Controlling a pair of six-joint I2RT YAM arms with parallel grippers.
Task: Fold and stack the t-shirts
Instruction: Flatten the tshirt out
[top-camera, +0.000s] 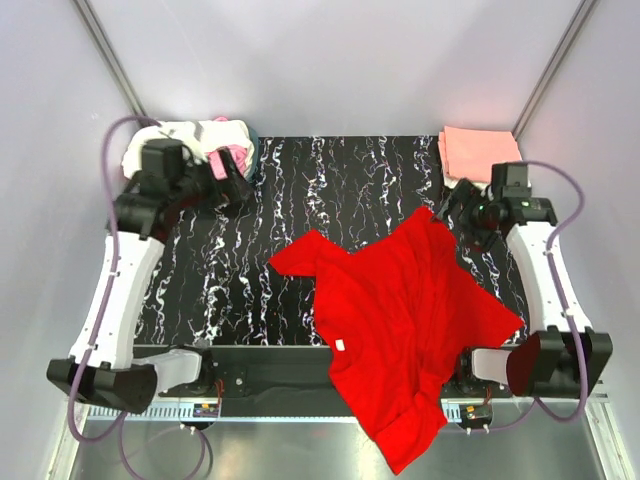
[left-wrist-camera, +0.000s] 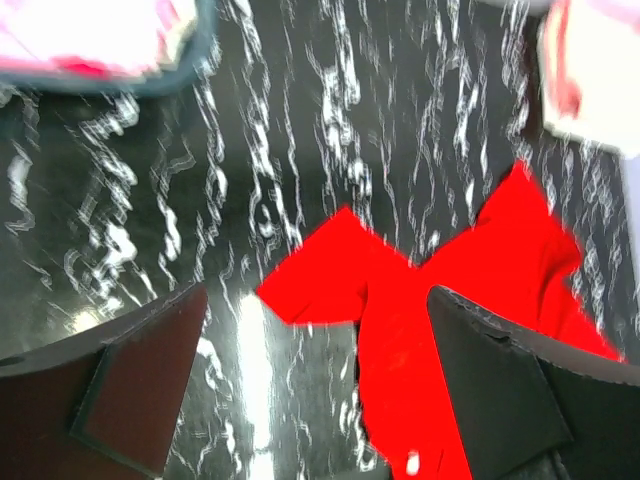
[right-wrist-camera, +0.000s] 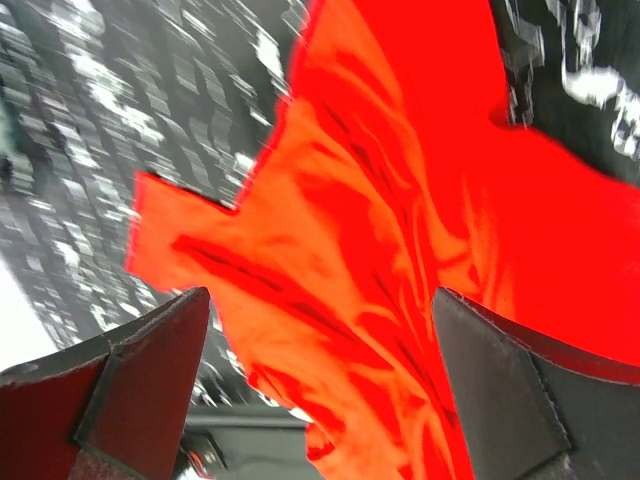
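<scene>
Black marbled table (top-camera: 300, 190) — left end effector (left-wrist-camera: 316, 294) and right end effector (right-wrist-camera: 320, 295) gape wide, holding nothing.

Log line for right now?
left gripper open, empty | right gripper open, empty | red t-shirt spread unfolded, hanging over near table edge | folded salmon-pink shirt far right | unfolded pile far left

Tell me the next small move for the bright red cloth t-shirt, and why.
Probably lower the right gripper onto the far corner of the bright red cloth t-shirt beside it and pinch. The shirt lies rumpled, hanging off the near edge of the black marbled table, so it needs pulling flat.
</scene>
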